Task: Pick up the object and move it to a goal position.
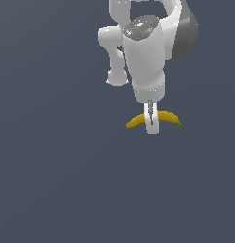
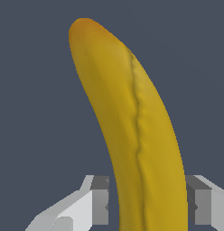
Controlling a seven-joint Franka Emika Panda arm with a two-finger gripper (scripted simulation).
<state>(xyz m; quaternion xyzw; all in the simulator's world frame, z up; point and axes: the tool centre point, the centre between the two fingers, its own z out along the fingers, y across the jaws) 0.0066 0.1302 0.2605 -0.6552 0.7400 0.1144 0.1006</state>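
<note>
A: Banana (image 1: 138, 120) is lying flat on the floor (image 1: 53, 180), long axis running across the exterior view, green stem toward its right.

B: Gripper (image 1: 151, 124)?

A: Sitting over its middle, fingers (image 2: 101, 200) straddling it crosswise. Jaws are standing apart, small gaps showing each side in the wrist view.

B: Clearance?

A: Nothing is crowding it; I'd close, then lift.

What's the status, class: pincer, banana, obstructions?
Pincer down astride banana at mid-length. Fingers flank it with gaps showing, not yet clamped. Nothing else in view around it.
</note>
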